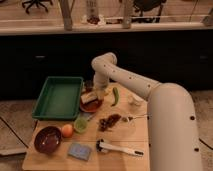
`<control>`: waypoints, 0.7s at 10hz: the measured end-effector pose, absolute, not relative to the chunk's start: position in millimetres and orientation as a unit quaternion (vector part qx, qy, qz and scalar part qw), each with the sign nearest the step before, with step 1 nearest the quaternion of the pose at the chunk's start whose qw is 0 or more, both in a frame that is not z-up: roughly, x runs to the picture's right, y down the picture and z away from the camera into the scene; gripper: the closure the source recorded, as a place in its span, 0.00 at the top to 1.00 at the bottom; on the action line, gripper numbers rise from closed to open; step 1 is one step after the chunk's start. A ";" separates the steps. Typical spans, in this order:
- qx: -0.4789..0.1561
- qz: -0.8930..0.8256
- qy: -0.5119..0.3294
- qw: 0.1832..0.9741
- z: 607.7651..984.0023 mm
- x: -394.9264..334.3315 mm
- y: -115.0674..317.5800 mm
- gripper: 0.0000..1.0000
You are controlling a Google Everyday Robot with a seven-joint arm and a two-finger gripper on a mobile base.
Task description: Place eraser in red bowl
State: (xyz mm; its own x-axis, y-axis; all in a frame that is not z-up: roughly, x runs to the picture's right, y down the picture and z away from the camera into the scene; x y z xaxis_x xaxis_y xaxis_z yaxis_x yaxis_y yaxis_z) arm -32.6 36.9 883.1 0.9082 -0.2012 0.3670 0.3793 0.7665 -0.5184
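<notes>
The white jointed arm was noted reaching in from the right, with the tool (98, 91) set low over the far middle of the pale wooden worktop (140, 135). The small whitish rectangular eraser with a tan side (89, 97) was found directly under the tool, over or on the small shallow orange-red round bowl (91, 106); contact with the dish could not be confirmed. Whether the tool was clamped on the block could not be told.

Step judged: release into the bowl, task nearly complete. For a clean result, the tool should be lifted straight up so that the light dish is not dragged.

The eraser was judged matte, soft and square-cornered; the bowl smooth, hard and low-rimmed. The green rectangular plastic tray (59, 97) lay just to the left.
</notes>
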 end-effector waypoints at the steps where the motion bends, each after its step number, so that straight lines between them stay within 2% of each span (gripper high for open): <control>1: -0.304 -0.156 -0.147 0.928 883.7 -31.9 36.7 0.80; 7: -0.307 -0.164 -0.150 0.926 885.2 -30.7 40.6 0.80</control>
State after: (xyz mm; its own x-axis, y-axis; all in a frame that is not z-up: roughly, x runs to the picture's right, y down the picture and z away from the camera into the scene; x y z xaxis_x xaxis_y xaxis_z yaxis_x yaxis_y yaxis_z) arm -30.7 40.6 885.2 0.9016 -0.2109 0.3777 0.3947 0.7585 -0.5186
